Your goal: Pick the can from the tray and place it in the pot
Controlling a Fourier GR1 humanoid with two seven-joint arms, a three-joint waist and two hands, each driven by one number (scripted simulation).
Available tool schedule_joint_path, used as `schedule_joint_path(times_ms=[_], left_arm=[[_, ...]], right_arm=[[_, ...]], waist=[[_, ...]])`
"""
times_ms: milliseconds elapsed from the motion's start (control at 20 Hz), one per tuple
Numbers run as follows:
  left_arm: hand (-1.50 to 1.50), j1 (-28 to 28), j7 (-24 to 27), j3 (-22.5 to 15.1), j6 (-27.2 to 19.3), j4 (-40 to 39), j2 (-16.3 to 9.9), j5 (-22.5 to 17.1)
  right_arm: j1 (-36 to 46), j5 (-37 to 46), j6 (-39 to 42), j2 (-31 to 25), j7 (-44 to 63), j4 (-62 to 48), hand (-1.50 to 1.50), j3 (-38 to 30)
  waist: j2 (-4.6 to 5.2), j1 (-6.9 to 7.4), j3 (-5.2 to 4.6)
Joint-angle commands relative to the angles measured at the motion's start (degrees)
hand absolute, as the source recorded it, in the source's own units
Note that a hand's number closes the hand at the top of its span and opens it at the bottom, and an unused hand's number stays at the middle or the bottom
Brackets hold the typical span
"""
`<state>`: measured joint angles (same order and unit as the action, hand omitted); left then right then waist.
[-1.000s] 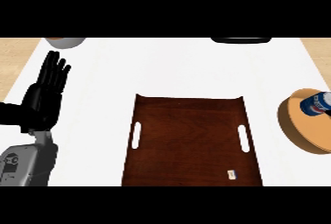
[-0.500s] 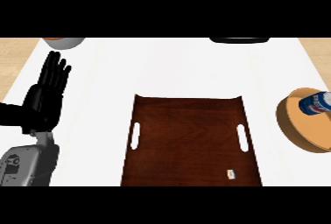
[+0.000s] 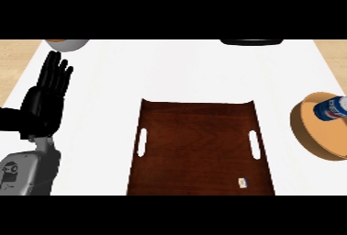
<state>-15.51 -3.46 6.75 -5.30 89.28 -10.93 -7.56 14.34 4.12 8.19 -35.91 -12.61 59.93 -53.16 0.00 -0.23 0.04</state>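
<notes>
The blue and white can (image 3: 333, 109) stands inside the tan pot (image 3: 311, 131) at the right edge of the head view, partly cut off by the frame. The dark brown wooden tray (image 3: 200, 147) lies in the middle of the white counter with nothing on it but a small white label (image 3: 242, 182). My left hand (image 3: 44, 101) rests at the left, open with fingers straight and pointing away, far from the tray and pot. My right hand does not show.
A grey bowl with an orange rim (image 3: 66, 44) sits at the far left edge. A black object (image 3: 252, 41) lies at the far edge, right of centre. The wooden floor shows beyond both counter sides.
The whole view has shifted slightly left, so the pot and can sit a little farther into the frame. The left hand has not moved.
</notes>
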Motion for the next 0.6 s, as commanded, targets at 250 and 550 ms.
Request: schedule_joint_path(times_ms=[250, 550], left_arm=[[0.00, 4.3, 3.7, 0.0, 1.3, -0.1, 0.5, 0.9], [0.00, -1.4, -0.1, 0.4, -0.1, -1.1, 0.3, 0.9]], right_arm=[[-6.3, -6.7, 6.3, -9.5, -10.2, -14.2, -1.50, -6.7], [-6.5, -6.0, 9.9, -18.7, -22.0, -33.0, -1.50, -7.2]], waist=[[0.04, 0.14, 0.00], [0.23, 0.55, 0.17]])
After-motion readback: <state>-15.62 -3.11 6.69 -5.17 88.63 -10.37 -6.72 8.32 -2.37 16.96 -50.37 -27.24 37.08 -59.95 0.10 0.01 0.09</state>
